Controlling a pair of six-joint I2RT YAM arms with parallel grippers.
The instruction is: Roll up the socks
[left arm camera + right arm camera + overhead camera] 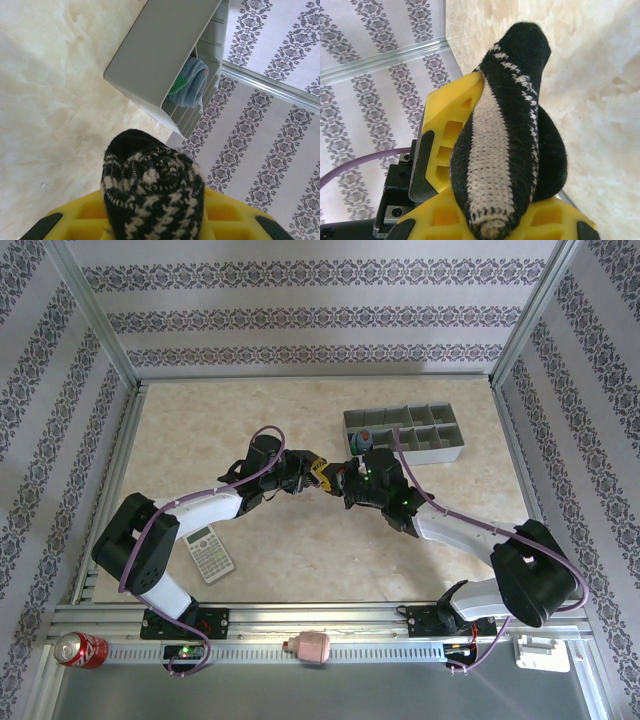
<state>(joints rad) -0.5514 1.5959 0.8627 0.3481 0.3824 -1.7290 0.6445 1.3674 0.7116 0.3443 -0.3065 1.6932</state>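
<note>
The black-and-white striped sock (152,185) is wound into a tight roll and held above the table's middle, between both grippers. My left gripper (152,216) is shut on the roll, whose spiral end faces that camera. My right gripper (495,221) is shut on the same sock (505,125), pinching its fabric at the near end. In the top view the left gripper (320,478) and right gripper (346,486) meet tip to tip. One yellow finger of the left gripper (451,120) presses the sock's side. The blue-grey sock (192,82) lies rolled in a tray compartment (368,441).
The grey divided organizer tray (440,452) stands at the back right, close beyond the grippers (150,55). A grey calculator (210,552) lies near the left arm. A red can (80,648) and a pink object (313,646) sit on the front rail.
</note>
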